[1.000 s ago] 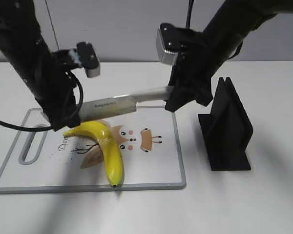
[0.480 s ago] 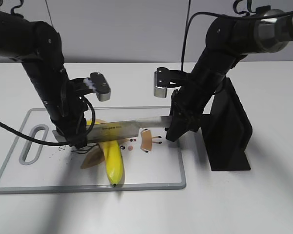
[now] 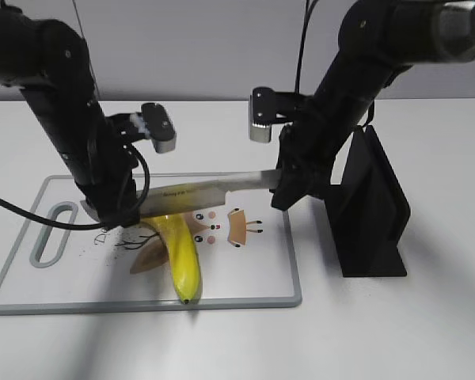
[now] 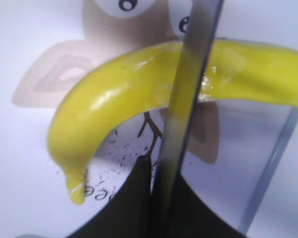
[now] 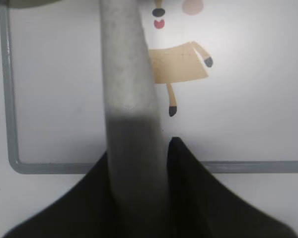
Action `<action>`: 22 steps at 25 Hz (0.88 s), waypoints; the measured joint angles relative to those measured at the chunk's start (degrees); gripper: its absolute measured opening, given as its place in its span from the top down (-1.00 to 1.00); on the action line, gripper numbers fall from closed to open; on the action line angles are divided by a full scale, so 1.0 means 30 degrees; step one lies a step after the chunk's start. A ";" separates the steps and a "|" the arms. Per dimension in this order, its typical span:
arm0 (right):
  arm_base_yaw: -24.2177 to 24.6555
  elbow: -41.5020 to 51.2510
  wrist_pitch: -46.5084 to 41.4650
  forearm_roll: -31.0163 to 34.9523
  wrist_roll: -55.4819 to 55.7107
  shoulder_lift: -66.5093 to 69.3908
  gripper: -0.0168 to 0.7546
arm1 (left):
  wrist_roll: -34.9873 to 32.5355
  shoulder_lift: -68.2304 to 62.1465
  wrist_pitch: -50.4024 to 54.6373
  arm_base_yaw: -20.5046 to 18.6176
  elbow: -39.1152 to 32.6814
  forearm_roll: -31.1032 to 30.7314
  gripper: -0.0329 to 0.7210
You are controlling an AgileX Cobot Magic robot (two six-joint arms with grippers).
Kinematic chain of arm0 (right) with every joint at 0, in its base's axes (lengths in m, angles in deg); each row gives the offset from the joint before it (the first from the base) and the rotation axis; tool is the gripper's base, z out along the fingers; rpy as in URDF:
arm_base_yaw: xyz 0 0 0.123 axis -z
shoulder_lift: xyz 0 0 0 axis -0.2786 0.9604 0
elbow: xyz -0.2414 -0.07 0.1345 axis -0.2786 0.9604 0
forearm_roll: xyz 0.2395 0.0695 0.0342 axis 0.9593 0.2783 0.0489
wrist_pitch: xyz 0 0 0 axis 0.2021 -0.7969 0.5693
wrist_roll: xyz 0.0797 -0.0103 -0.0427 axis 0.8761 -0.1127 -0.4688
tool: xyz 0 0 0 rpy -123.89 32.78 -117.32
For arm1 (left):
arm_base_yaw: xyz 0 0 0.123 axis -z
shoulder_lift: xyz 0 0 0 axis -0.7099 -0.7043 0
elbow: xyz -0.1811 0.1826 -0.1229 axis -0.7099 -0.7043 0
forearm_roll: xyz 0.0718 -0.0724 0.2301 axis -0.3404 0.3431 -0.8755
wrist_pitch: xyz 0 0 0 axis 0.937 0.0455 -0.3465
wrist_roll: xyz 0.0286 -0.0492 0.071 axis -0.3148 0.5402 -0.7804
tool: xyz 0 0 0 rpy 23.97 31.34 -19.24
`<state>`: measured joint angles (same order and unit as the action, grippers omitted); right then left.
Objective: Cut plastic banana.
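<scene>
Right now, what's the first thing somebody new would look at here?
Probably the long knife, held level by the right pincer over the bright yellow banana on the white cutting board. Next, the left pincer down at the banana's stem end, and the black stand right of the board.

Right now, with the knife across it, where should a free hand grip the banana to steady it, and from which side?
Probably the thick straight stretch of the banana toward its near tip, coming from above with fingers across its width. The knife crosses the curved stem end, where the left hand is already crowded in, so the near half on the cutting board is the open part.
</scene>
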<state>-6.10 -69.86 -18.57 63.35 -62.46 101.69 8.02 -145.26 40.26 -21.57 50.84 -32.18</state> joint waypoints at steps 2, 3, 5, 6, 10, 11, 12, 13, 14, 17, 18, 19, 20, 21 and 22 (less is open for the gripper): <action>-0.0040 0.0000 -0.0156 -0.0153 0.0000 -0.1127 0.35 | 0.0124 0.1256 0.0388 0.0042 -0.0006 -0.0175 0.91; -0.0057 0.0000 -0.0313 -0.0168 0.0014 -0.1798 0.35 | 0.0186 0.1852 0.0647 0.0042 -0.0006 -0.0224 0.91; -0.0145 0.0000 -0.0686 -0.0168 0.0064 -0.3005 0.36 | 0.0267 0.3281 0.1357 0.0064 -0.0021 -0.0241 0.91; -0.0169 0.0000 -0.0956 -0.0168 0.0081 -0.3616 0.36 | 0.0302 0.3877 0.1626 0.0078 -0.0021 -0.0214 0.91; -0.0231 0.0000 -0.1520 -0.0104 0.0122 -0.5395 0.38 | 0.0323 0.6268 0.2073 0.0140 -0.0021 -0.0066 0.91; -0.0231 0.0000 -0.1527 -0.0088 0.0122 -0.5613 0.38 | 0.0323 0.6688 0.2019 0.0161 -0.0021 -0.0085 0.91; -0.0231 0.0000 -0.1527 -0.0040 0.0122 -0.5786 0.38 | 0.0323 0.7029 0.1932 0.0175 -0.0026 -0.0101 0.91; -0.0231 0.0000 -0.1527 -0.0012 0.0122 -0.5867 0.38 | 0.0300 0.7176 0.1875 0.0196 -0.0042 -0.0123 0.91; -0.0231 0.0000 -0.1527 0.0001 0.0122 -0.5876 0.38 | 0.0281 0.7231 0.1815 0.0196 -0.0042 -0.0174 0.91; -0.0231 0.0000 -0.1463 0.0001 0.0135 -0.5876 0.38 | 0.0281 0.7229 0.1660 0.0196 -0.0083 -0.0123 0.91; -0.0231 0.0000 -0.1438 -0.0016 0.0135 -0.5876 0.38 | 0.0267 0.7229 0.1632 0.0196 -0.0083 -0.0057 0.91; -0.0231 0.0000 -0.1415 -0.0039 0.0135 -0.5876 0.38 | 0.0267 0.7229 0.1606 0.0196 -0.0083 0.0018 0.89; -0.0231 0.0000 -0.1400 -0.0089 0.0135 -0.5876 0.38 | 0.0314 0.7229 0.1554 0.0196 -0.0100 0.0110 0.85; -0.0231 0.0000 -0.1400 -0.0172 0.0135 -0.5876 0.38 | 0.0422 0.7229 0.1417 0.0174 -0.0096 0.0269 0.77; -0.0208 0.0000 -0.1400 -0.0309 0.0164 -0.5876 0.38 | 0.0547 0.7229 0.1202 0.0097 -0.0096 0.0500 0.65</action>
<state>-6.72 -69.86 -22.77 62.42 -61.97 84.06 9.66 -123.57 43.87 -21.28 50.55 -30.68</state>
